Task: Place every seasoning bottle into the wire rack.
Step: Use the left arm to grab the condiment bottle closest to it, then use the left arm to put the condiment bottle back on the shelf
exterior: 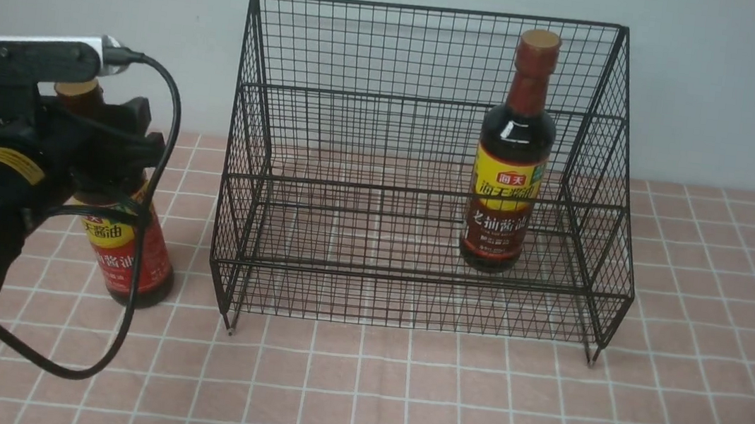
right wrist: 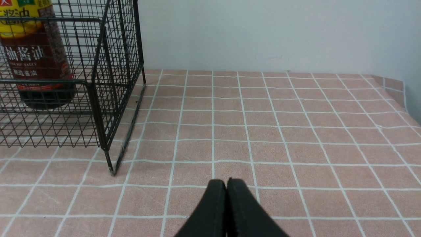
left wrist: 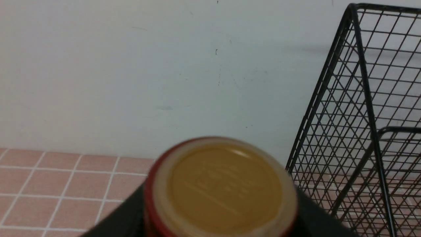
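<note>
My left fingers straddle the red-label bottle beside the wire rack, grip unclear; I'd clamp its neck, lift upright; right fingers pressed together

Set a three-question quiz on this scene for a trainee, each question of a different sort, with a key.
1. How many bottles stand inside the wire rack?
2. True or false: the right tool is shut and holds nothing.
3. The red-label bottle stands: A) on the rack's upper tier; B) upright on the table, to the left of the rack; C) on its side in front of the rack.

Key
1. One: the brown-label bottle.
2. True.
3. B.
</note>
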